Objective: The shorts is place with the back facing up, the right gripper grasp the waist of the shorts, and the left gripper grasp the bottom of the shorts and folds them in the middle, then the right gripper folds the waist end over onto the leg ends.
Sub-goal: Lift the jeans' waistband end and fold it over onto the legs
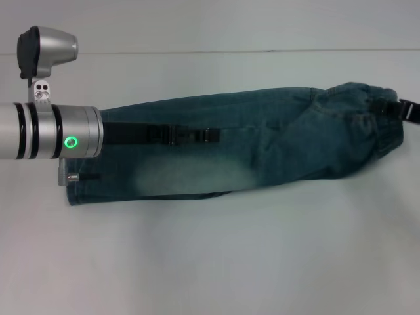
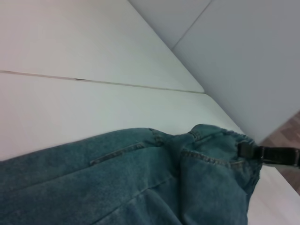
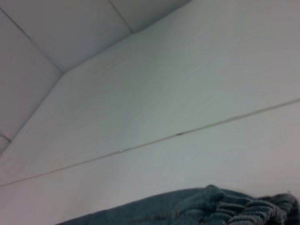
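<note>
**Shorts folded lengthwise on the table**

The shorts (image 1: 262,147) lie as a long strip across the table (image 1: 210,262). The left gripper (image 1: 213,135) reaches over them from 9 o'clock, its grip impossible to judge. The right gripper (image 1: 408,110) clenches the waist end (image 1: 384,121) at 3 o'clock.

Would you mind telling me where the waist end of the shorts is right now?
In the head view the waist end lies at the right of the table, at the right gripper; the shorts stretch leftward to the left gripper.
</note>
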Robot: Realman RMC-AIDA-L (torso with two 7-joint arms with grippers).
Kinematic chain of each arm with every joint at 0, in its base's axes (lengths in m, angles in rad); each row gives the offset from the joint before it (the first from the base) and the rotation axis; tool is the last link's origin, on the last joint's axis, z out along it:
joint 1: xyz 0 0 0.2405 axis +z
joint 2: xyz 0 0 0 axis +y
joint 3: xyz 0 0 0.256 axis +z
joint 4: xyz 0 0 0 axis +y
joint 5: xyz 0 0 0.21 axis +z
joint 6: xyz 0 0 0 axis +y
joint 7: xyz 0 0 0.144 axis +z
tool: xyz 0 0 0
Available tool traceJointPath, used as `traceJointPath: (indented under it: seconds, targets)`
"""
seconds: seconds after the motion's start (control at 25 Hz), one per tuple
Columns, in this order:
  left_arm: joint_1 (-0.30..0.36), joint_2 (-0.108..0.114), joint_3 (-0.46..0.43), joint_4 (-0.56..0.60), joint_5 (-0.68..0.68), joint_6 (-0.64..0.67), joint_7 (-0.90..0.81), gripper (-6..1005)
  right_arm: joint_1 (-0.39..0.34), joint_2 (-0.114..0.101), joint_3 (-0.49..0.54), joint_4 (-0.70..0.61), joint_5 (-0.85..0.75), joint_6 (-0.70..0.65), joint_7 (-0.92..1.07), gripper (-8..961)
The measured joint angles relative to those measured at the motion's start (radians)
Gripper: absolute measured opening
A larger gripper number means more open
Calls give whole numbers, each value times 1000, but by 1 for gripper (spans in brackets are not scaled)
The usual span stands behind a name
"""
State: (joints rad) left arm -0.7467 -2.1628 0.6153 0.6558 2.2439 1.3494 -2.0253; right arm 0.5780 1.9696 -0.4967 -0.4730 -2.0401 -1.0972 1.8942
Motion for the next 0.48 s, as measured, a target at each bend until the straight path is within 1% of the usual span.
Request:
traceJointPath:
  seconds: [0.16, 0.48]
  targets:
    - [7, 0, -2, 0, -8, -18, 1, 932, 30, 4, -3, -15, 0, -24, 3, 109]
    - [34, 0, 2, -25, -39, -101, 24, 931, 100, 13, -22, -18, -5, -40, 5, 110]
